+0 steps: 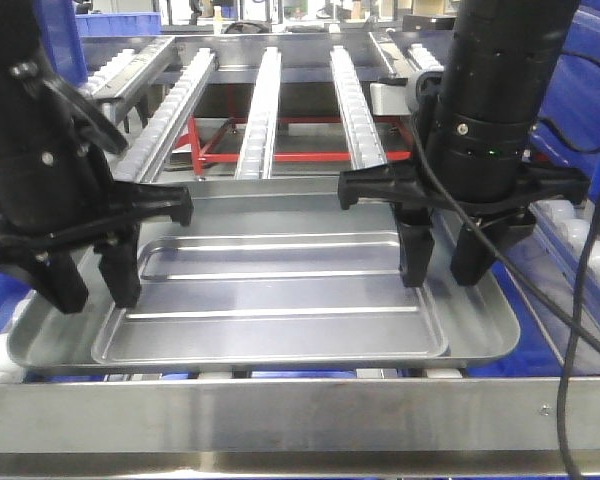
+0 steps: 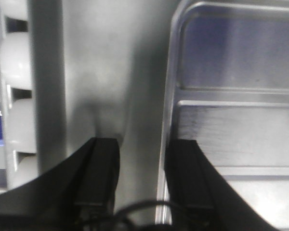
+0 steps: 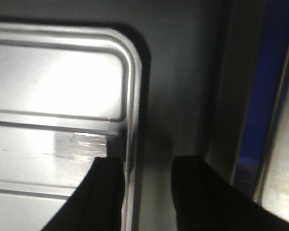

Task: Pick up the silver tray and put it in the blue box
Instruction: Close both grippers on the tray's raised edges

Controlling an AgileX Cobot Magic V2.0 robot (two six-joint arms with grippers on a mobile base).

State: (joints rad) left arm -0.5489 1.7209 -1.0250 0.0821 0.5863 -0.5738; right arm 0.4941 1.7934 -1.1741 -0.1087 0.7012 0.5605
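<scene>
**A:** Where was the large shallow shiny silver metal tray (image 1: 280, 290) when you looked?

**B:** Lying flat, just behind the plain steel front bar (image 1: 280, 410). Its long axis ran left to right across the front view, and the 2 long ribs (image 1: 280, 275) in its sunken centre panel ran the same way. 1 long edge faced me; the other faced the white roller rails (image 1: 262, 100) beyond.

**A:** And the deep blue plastic box (image 1: 525, 310)?

**B:** Blue plastic showed past the tray's right end and in a strip under its near edge. I couldn't tell whether the tray sat inside it or on top of it.

**A:** The claws?

**B:** Both were spread wide, gripping nothing. The left gripper (image 1: 92, 295) hung at the tray's left end. Its wrist view had 1 finger (image 2: 98, 178) over the flat border and the other over the panel. The right gripper (image 1: 443, 272) stood at the right end, its fingers (image 3: 106, 192) either side of the panel's edge. Whether any tip touched metal, I couldn't tell.
</scene>
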